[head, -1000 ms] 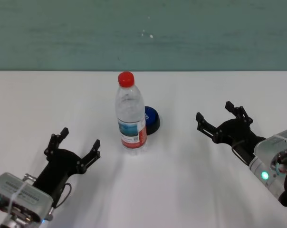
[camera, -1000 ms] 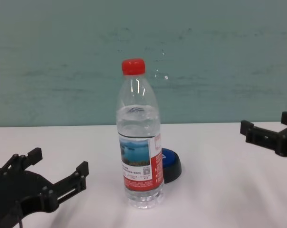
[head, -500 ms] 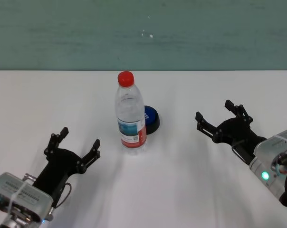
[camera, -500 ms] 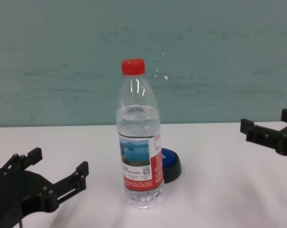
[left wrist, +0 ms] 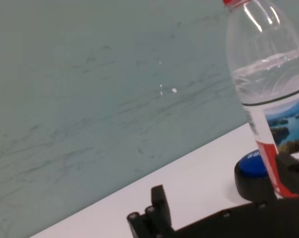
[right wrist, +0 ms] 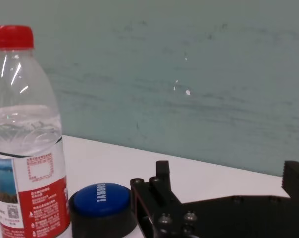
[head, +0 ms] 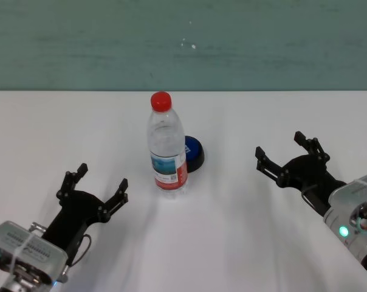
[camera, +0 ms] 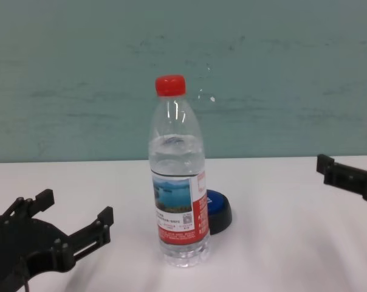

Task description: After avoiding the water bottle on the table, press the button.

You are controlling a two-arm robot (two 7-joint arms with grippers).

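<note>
Off to the right side of the table [head: 232,243], hovering low over the white surface: right gripper [head: 288,154], fingers spread wide apart, nothing between them, pointed inward toward the middle. Ahead of those fingertips and well apart from them, across bare tabletop — the button [head: 194,153], blue dome on a black base, resting flat. Touching or nearly touching the button's near-left edge, and slightly closer to the robot: the water bottle [head: 166,144], upright, red cap on, clear water filling most of it, label with a blue landscape and a red panel wrapped round the lower half. From the right wrist camera, button [right wrist: 101,208] plainly showing beside the bottle [right wrist: 25,144], partly tucked behind its red label edge.

Over on the opposite side, near the table's front-left: left gripper [head: 93,182], also splayed open and empty, aimed up toward the bottle yet well short of it. From the chest camera, same gripper [camera: 74,220] low at the left, bottle [camera: 177,182] standing centre with the button [camera: 218,212] peeking out behind its right side, and the right gripper's dark finger [camera: 344,177] at the frame's far right edge.
</note>
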